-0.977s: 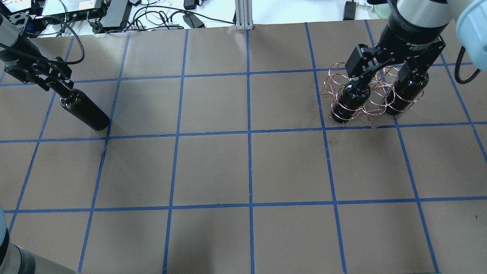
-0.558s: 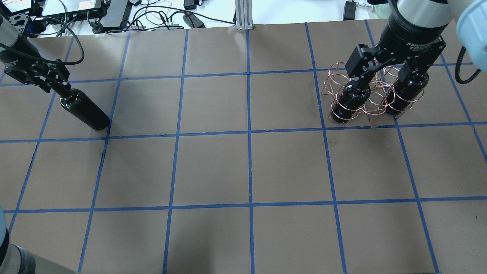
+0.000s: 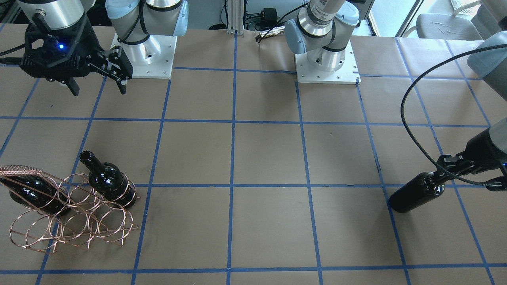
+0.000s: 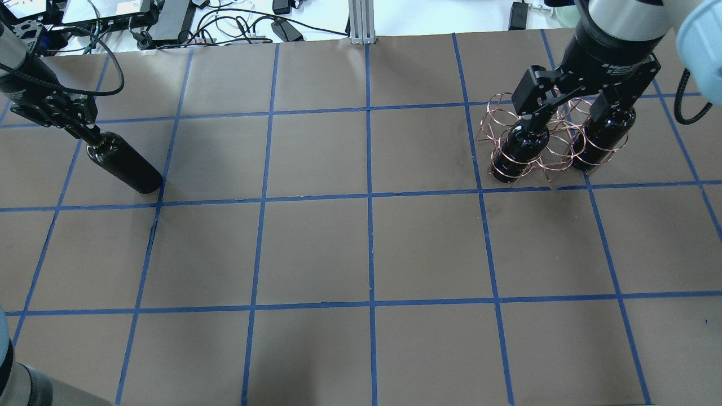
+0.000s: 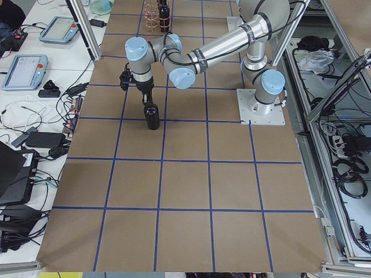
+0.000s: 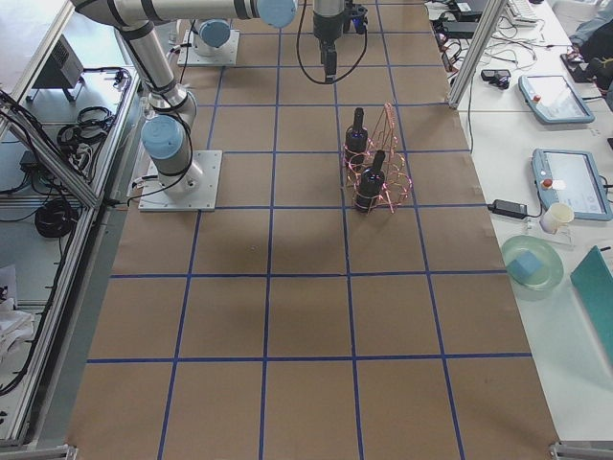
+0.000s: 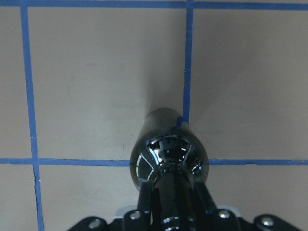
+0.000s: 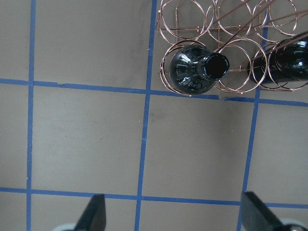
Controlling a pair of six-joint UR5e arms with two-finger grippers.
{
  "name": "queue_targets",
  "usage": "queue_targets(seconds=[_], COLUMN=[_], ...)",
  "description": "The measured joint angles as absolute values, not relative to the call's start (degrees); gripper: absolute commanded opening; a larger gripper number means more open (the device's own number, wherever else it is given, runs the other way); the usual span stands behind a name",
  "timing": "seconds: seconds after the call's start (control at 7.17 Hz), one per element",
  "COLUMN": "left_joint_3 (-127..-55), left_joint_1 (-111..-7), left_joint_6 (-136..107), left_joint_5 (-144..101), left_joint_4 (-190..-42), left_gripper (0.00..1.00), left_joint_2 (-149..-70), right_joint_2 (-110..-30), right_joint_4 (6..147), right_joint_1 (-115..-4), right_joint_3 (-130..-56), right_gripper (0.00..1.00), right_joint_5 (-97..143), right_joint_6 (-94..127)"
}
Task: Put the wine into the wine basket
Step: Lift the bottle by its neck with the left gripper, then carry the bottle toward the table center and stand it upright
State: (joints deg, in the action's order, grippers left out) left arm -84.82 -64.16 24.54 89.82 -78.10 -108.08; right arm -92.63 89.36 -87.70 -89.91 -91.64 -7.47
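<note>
**Left tool (image 4: 86,131) clamped on the wine (image 4: 127,169); right tool (image 4: 569,113) spread wide above the wine basket (image 4: 555,163).**
In the overhead view, we find the left tool closed around the neck of the wine, which stands upright at 10 o'clock on the worktop (image 4: 316,254). We cannot tell whether its base touches the surface. The wine basket sits at 2 o'clock, well apart, with two other bottles (image 3: 109,180) upright in its rings. The right tool holds nothing.

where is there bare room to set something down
The middle of the table is bare, from the bottle in the left gripper across to the basket. Crowded only at the basket, with two bottles in it.
</note>
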Motion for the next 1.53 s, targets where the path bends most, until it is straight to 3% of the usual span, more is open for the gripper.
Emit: queue_targets(seconds=[0.7, 1.53], left_joint_3=[-84.07, -91.33], left_joint_1=[-66.12, -84.53], left_joint_6=[23.48, 8.09], left_joint_5=[89.28, 88.92], left_joint_4=[-82.74, -84.93], left_gripper=[0.0, 0.0], left_joint_2=[-103.98, -95.09], right_joint_2=[-92.64, -92.59], right_joint_4=[89.38, 89.33], right_joint_1=[-87.56, -87.62], right_joint_3=[-89.86, -89.91], right_gripper=[1.0, 1.0], right_joint_5=[-91.73, -91.67], right_joint_6=[-7.49, -7.55])
